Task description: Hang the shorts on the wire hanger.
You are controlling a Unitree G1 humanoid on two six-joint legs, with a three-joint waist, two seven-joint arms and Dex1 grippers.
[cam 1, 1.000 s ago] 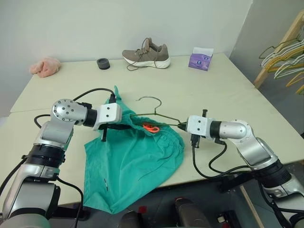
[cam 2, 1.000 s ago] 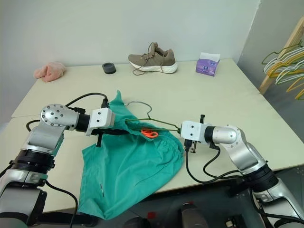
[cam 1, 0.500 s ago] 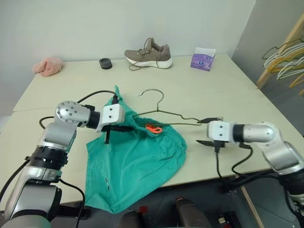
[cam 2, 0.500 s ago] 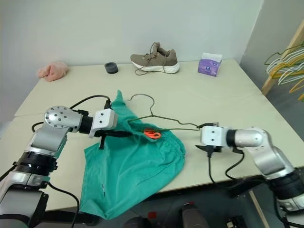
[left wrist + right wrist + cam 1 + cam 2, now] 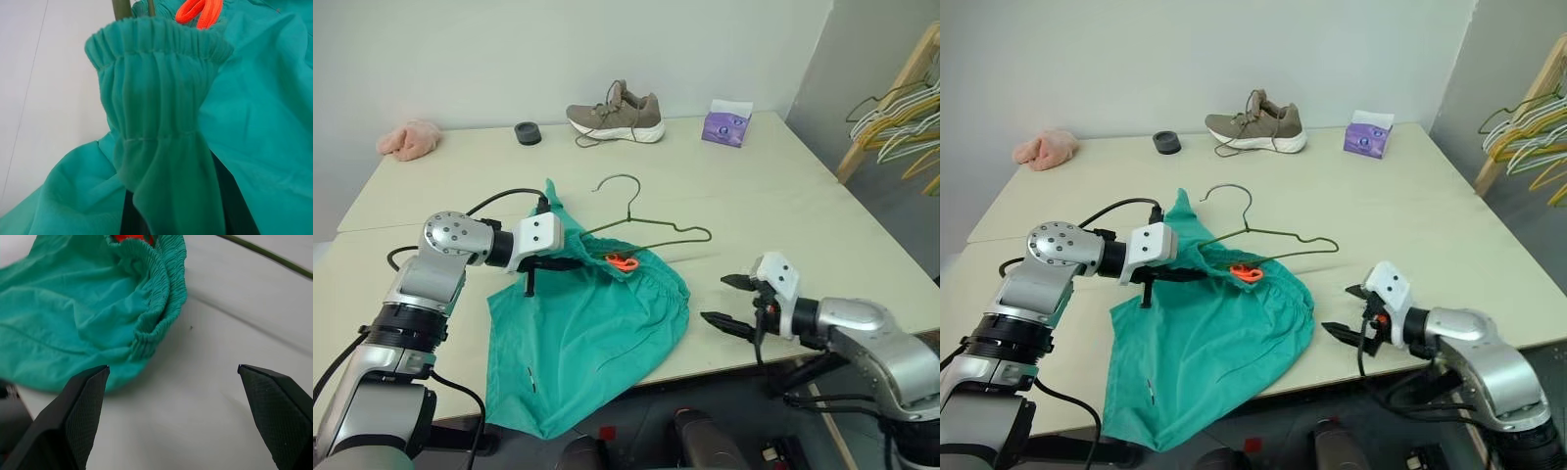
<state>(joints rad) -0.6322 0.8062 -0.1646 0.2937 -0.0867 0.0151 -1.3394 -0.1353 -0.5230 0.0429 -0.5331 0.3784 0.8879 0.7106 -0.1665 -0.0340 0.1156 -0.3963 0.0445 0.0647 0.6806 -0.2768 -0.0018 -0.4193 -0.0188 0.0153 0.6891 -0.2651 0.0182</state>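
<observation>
The teal shorts lie spread on the table, one leg hanging over the front edge. My left gripper is shut on their gathered waistband, holding it lifted beside the orange tag. The dark olive wire hanger is held up off the table with its left end tucked into the waistband, its hook pointing away and its right end bare. My right gripper stands open near the front edge, to the right of the shorts and apart from the hanger, with nothing between its fingers.
At the table's far side sit a tan sneaker, a purple tissue box, a small black round object and a fluffy pink cloth. A wooden rack with several pale hangers stands off the table to the right.
My right gripper has let go of the hanger's right end, opened wide, rolled, and drawn back toward the table's front edge. The hanger's right end now sticks out free above the table. The left gripper kept still.
</observation>
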